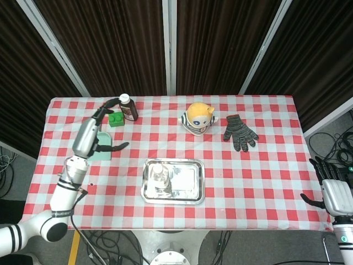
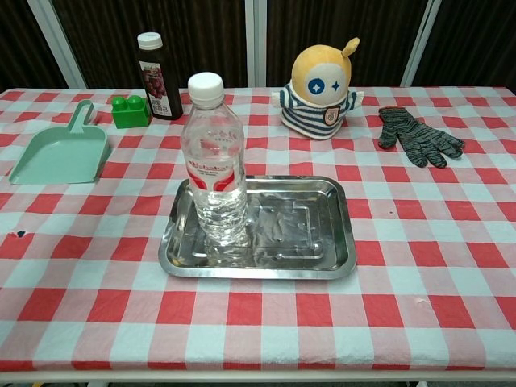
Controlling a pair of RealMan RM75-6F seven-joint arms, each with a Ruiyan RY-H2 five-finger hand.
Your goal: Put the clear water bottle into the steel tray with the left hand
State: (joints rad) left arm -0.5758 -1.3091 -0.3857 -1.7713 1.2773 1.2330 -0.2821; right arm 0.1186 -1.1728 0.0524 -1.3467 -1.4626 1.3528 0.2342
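Note:
The clear water bottle (image 2: 214,165) with a white cap and red label stands upright in the left part of the steel tray (image 2: 314,242); from above the bottle (image 1: 159,175) shows inside the tray (image 1: 187,185). My left hand (image 1: 94,132) is raised over the table's left side, above the dustpan, fingers spread and holding nothing, well away from the bottle. It does not show in the chest view. My right hand (image 1: 330,185) hangs off the table's right edge, fingers apart and empty.
A mint dustpan (image 2: 58,153), a green block (image 2: 130,111) and a dark juice bottle (image 2: 156,66) stand at the back left. A yellow plush toy (image 2: 324,81) and a grey glove (image 2: 419,137) lie at the back right.

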